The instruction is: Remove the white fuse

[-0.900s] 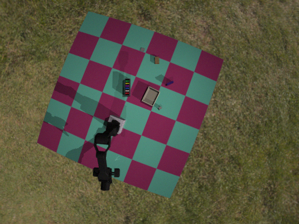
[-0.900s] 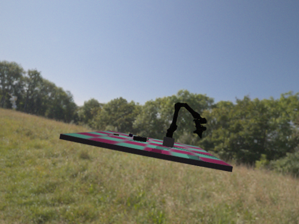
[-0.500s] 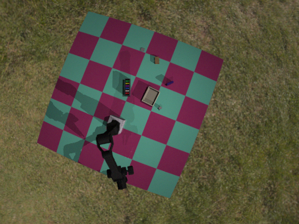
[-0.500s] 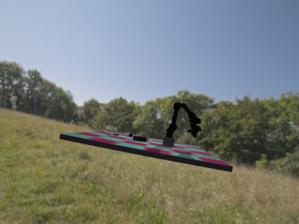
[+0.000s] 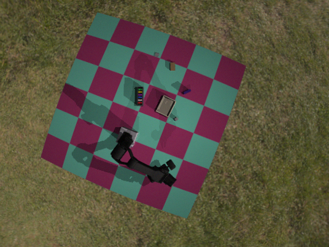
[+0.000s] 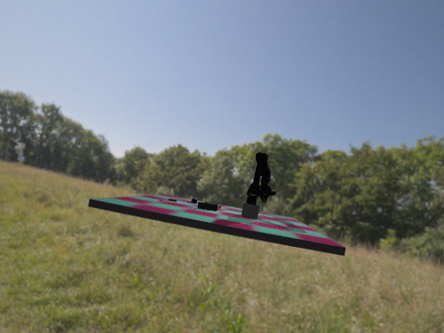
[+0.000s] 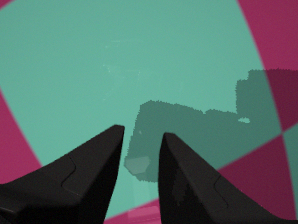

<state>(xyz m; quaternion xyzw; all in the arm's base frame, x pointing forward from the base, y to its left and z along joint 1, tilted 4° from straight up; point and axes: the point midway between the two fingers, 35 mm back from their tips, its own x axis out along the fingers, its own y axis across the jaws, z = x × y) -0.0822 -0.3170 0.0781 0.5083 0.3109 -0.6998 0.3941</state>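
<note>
The white fuse [image 5: 140, 100] sits in the dark fuse block [image 5: 135, 96], between a blue and a red fuse. Green, yellow and purple fuses stand farther along the row. The beige tray [image 5: 166, 107] is right of the block in the top view, with no fuse visible in it. My gripper [image 7: 142, 139] [image 6: 265, 200] is partly open, with nothing between its fingertips. It hangs above the checkered table top, on the far side of the arm's base from the block and tray. In the top view its fingertips are hidden under the arm.
A small grey piece [image 5: 175, 118] lies just beside the tray's lower right corner. A dark blue cylinder [image 5: 186, 91] lies up and right of the tray. A brown block [image 5: 172, 66] and another grey piece [image 5: 156, 54] are farther off. The arm's pale base [image 5: 132, 135] stands below the fuse block.
</note>
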